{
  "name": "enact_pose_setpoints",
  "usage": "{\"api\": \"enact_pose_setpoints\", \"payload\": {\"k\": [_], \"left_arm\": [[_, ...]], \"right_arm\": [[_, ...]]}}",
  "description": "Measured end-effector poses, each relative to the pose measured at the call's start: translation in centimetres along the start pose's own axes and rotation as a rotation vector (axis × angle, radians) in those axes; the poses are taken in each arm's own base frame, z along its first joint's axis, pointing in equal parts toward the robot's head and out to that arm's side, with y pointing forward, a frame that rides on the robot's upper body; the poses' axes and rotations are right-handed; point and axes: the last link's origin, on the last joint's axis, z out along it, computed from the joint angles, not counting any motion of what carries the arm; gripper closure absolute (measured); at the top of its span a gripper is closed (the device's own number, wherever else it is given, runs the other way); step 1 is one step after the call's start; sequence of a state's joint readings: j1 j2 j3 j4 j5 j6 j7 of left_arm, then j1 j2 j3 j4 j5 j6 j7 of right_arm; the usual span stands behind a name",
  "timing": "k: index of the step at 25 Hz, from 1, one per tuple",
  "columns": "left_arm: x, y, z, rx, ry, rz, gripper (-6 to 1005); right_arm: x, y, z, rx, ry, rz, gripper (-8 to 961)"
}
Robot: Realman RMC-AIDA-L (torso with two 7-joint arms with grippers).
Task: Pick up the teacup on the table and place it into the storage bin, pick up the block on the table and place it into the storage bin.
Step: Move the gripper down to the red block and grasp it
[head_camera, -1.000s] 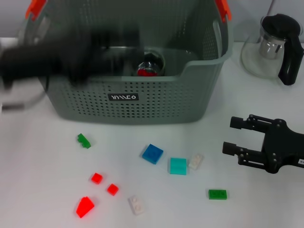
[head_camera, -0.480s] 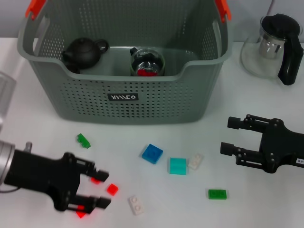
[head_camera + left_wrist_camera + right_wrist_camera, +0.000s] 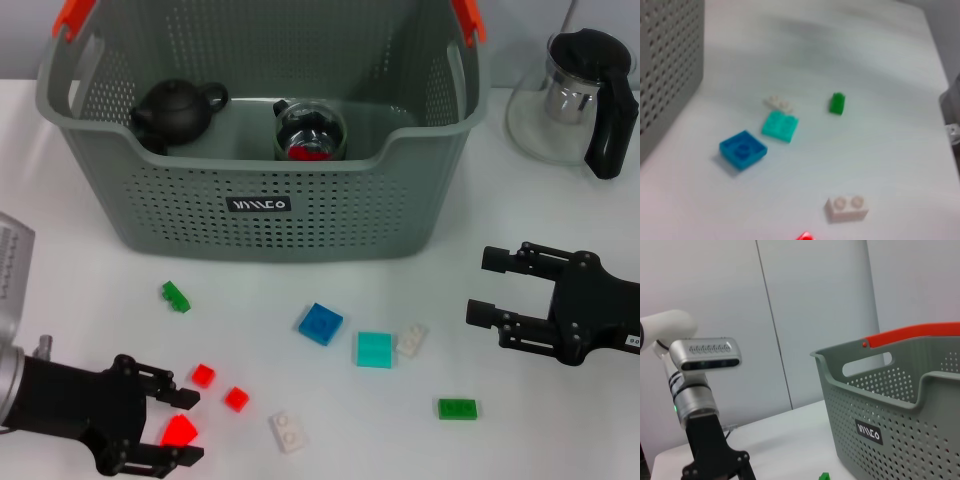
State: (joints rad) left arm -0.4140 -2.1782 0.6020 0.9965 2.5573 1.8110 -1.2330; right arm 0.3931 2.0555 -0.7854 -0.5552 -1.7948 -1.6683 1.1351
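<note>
Since half a second ago, the left gripper point(image 3: 172, 428) has slid toward the near left corner of the white table point(image 3: 80, 290), and its black fingers now sit on either side of the red wedge block point(image 3: 179, 432). Its jaws are open, one finger on each side of the block; whether they touch it cannot be told.

Just beyond that gripper lie two small red blocks point(image 3: 203, 375), and farther back a small green block point(image 3: 177, 296) sits alone near the front wall of the storage bin point(image 3: 260, 205). The bin stands at the back of the table, grey-green and perforated, with orange handle ends and a black label on its front. Inside it, on the left, rests a dark teapot point(image 3: 177, 107); beside it, near the middle, sits a glass teacup point(image 3: 311, 130) with something red in it.

On the table in front of the bin, toward the middle, lie a white two-stud block point(image 3: 287, 432), a blue square block point(image 3: 321, 323), a teal block point(image 3: 375, 350) with another white block point(image 3: 412, 340) touching its right side, and a flat green block point(image 3: 458, 408) nearer the front.

The right gripper point(image 3: 482, 285) hovers at the right side of the table, well apart from the blocks, its jaws spread wide and holding nothing. Behind it, at the far right corner, stands a glass pitcher point(image 3: 560, 105) with a black handle.
</note>
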Motion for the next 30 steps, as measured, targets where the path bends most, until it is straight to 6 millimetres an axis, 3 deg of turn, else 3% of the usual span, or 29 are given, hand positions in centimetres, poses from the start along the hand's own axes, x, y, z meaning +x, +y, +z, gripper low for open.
{"api": "enact_pose_setpoints", "payload": {"k": [17, 30], "left_arm": [[-1.7, -0.8, 0.6, 0.075, -0.051, -0.018, 405], [-1.8, -1.0, 0.1, 0.096, -0.039, -0.030, 457]], "right_arm": [[-0.2, -0.2, 0.1, 0.001, 0.002, -0.006, 212], [-0.2, -0.2, 0.1, 0.001, 0.002, -0.006, 212]]}}
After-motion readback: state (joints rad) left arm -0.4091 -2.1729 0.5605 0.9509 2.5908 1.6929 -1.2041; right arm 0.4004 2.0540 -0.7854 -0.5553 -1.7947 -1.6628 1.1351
